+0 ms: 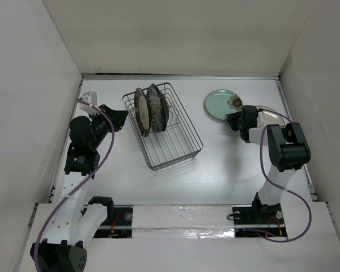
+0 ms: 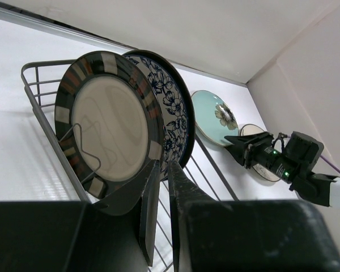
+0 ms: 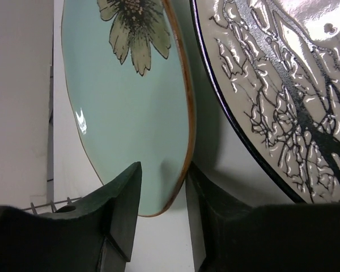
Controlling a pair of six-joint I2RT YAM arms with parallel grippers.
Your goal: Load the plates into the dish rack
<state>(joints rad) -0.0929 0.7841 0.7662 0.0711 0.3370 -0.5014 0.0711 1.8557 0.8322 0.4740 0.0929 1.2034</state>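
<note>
The dish rack (image 1: 184, 150) stands mid-table, and plates stand upright in its far end. The left wrist view shows the brown-rimmed cream plate (image 2: 107, 124) in front and the blue-and-white floral plate (image 2: 173, 107) behind it. My left gripper (image 2: 164, 165) hovers just left of the rack (image 2: 39, 107); only a thin slit shows between its jaws and nothing is in it. The pale teal flower plate (image 3: 130, 102) lies flat at the back right. My right gripper (image 3: 163, 170) is open and straddles its near rim. The cream branch plate (image 3: 283, 85) lies beside it.
A small white camera is fixed on my left arm's wrist. White walls close the table on the left, back and right. My right arm covers part of the branch plate (image 1: 267, 111) in the top view.
</note>
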